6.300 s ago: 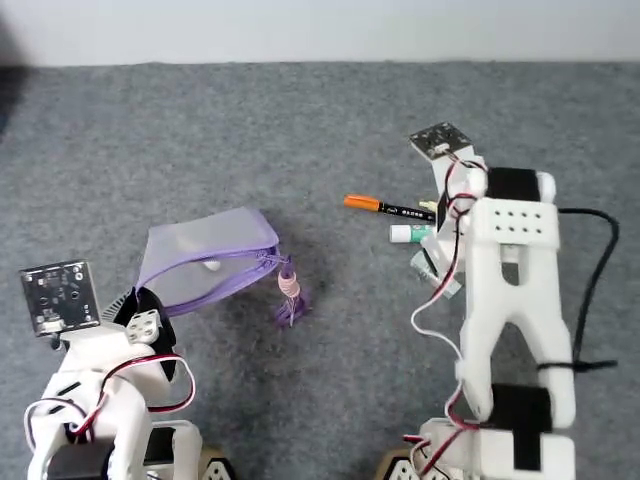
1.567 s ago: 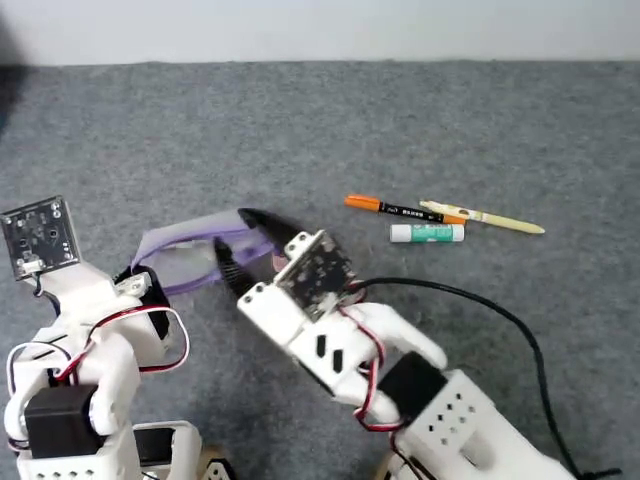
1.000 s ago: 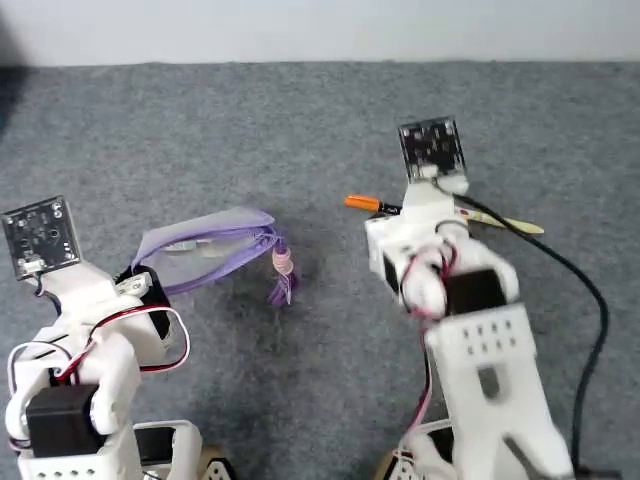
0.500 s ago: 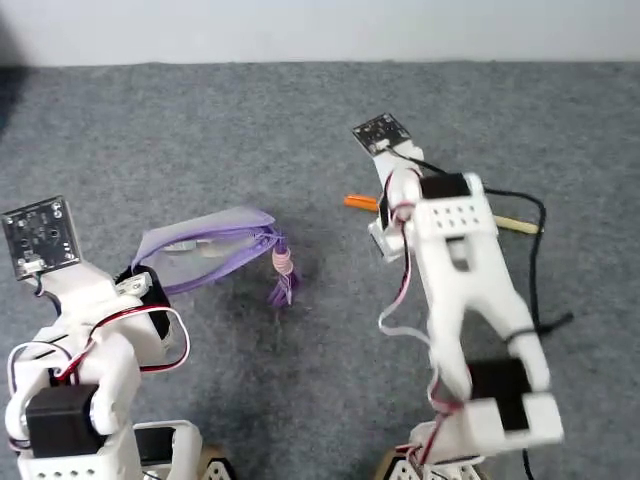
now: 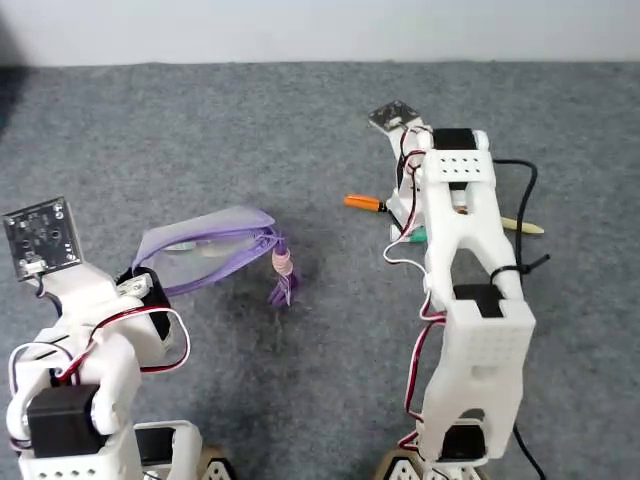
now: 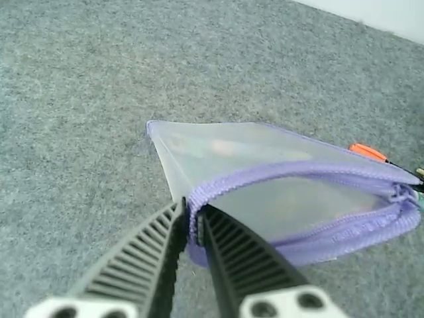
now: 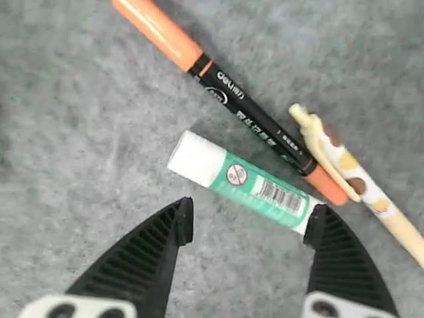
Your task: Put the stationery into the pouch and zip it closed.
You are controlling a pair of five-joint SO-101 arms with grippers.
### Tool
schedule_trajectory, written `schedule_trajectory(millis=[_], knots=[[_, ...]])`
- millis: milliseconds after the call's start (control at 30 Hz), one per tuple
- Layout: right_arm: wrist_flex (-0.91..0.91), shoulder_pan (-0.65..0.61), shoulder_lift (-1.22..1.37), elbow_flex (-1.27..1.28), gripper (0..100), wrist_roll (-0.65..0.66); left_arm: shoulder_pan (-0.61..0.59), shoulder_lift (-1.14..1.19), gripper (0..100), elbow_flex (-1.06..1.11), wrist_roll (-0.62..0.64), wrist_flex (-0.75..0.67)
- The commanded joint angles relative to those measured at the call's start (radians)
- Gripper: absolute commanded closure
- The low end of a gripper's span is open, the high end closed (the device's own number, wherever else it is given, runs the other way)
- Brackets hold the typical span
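Observation:
The translucent purple pouch (image 5: 205,250) lies at the left with its zipper open, its mouth propped up and something pale inside. My left gripper (image 6: 189,225) is shut on the pouch's (image 6: 265,179) purple zipper edge at the corner nearest the arm (image 5: 140,285). At the right, my right gripper (image 7: 250,222) hangs open just above a green-and-white glue stick (image 7: 245,183), one finger near each end. Next to it lie an orange-and-black marker (image 7: 218,83) and a cream spotted pen (image 7: 358,185). From the high view the right arm covers most of them, leaving the marker's orange end (image 5: 362,203) and the pen's tip (image 5: 525,226) showing.
The pouch's purple tassel pull (image 5: 283,275) trails on the grey carpet toward the middle. Bare carpet separates the pouch from the stationery. A pale wall edge (image 5: 320,30) runs along the far side.
The right arm has swung away from the pouch's mouth back to the right and stretched out over the stationery. The left arm and the pouch have kept still.

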Motion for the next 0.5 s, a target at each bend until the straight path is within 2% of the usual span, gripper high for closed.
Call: schedule_trajectory(millis=[0, 267, 467], knots=[[-0.005, 0.001, 0.016, -0.054, 73.4, 0.021, -0.006, 0.017, 99, 0.002, 0.008, -0.006], [-0.019, -0.030, 0.084, -0.054, 73.5, 0.020, -0.008, 0.017, 99, -0.001, 0.008, -0.006], [0.097, -0.031, 0.087, -0.054, 73.5, 0.017, -0.008, 0.017, 99, -0.004, 0.008, -0.008]])
